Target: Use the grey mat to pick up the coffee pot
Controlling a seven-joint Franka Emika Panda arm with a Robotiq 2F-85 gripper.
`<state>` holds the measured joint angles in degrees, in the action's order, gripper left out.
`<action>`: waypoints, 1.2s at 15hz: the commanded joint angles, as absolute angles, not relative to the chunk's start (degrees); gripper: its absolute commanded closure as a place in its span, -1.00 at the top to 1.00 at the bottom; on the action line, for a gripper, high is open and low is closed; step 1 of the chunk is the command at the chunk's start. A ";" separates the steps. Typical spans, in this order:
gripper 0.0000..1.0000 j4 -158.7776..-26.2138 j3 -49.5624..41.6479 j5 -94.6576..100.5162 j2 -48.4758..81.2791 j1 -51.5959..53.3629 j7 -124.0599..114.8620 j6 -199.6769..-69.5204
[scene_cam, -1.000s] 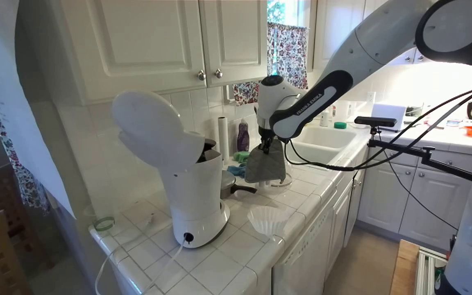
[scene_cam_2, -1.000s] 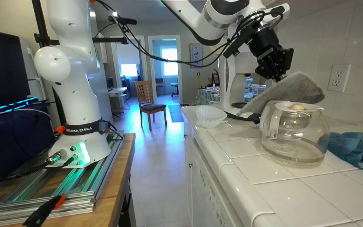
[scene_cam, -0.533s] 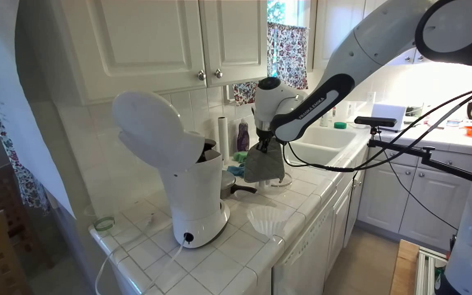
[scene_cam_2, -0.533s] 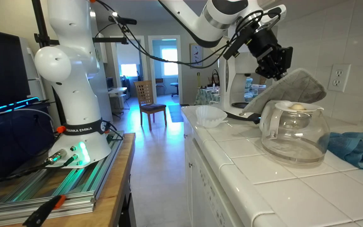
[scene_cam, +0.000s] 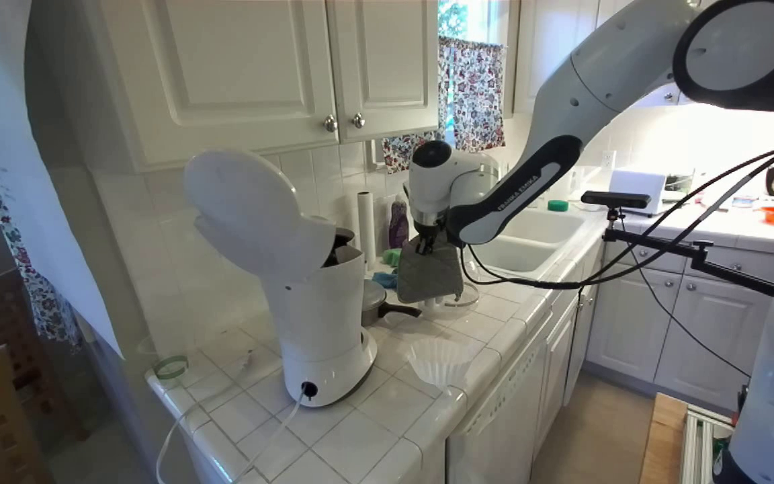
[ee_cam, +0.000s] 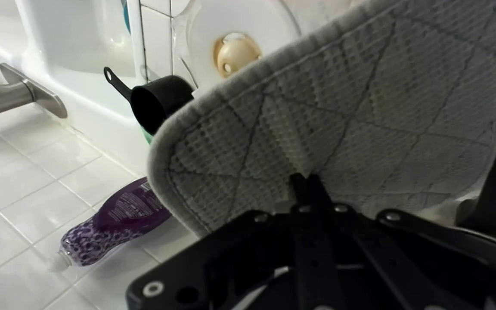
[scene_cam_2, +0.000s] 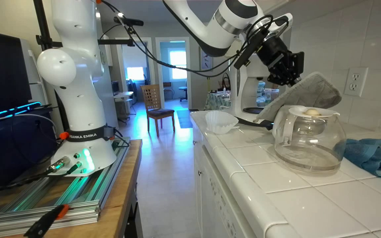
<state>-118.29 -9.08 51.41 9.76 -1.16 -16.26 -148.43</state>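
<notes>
Your pincer [ee_cam: 305, 175] pinches grey mat [ee_cam: 338, 107] tight. Coffee pot [scene_cam_2: 309, 145] upright on counter [scene_cam_2: 276, 178], lower than pincer, past mat's edge in wrist view; in exterior view mat slants just behind pot's lid [scene_cam_2: 313, 112], contact unclear. You likely need mat round handle [scene_cam_2: 288, 129], at pot's left there. Liquid in pot: can't tell. Black cup [ee_cam: 170, 90]: too dark inside.
</notes>
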 commanded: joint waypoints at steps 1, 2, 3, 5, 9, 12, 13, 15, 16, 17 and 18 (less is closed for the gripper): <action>-0.99 -117.75 -8.79 57.73 11.11 -0.72 -20.64 -148.44; -0.99 -117.79 -8.71 59.03 11.36 -0.62 -21.46 -148.35; -0.99 -117.77 -8.63 60.41 11.62 -0.49 -22.32 -148.27; -0.99 -117.62 -8.51 62.75 12.07 -0.27 -23.98 -148.21; -0.99 -117.57 -8.17 68.56 11.85 0.09 -28.51 -147.98; -0.99 -118.41 -8.96 73.38 11.23 1.52 -33.01 -147.43; -0.99 -118.61 -8.93 74.94 11.08 1.72 -34.39 -147.17; -0.99 -119.02 -8.87 78.07 10.90 2.17 -36.82 -146.44; -0.99 -119.21 -8.84 79.51 10.77 2.38 -37.98 -146.00; -0.99 -119.32 -8.81 80.88 10.64 2.54 -39.04 -145.65; -0.99 -119.53 -8.81 82.20 10.45 2.68 -39.98 -145.29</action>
<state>-118.36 -8.46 77.22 11.67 1.63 -35.80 -147.09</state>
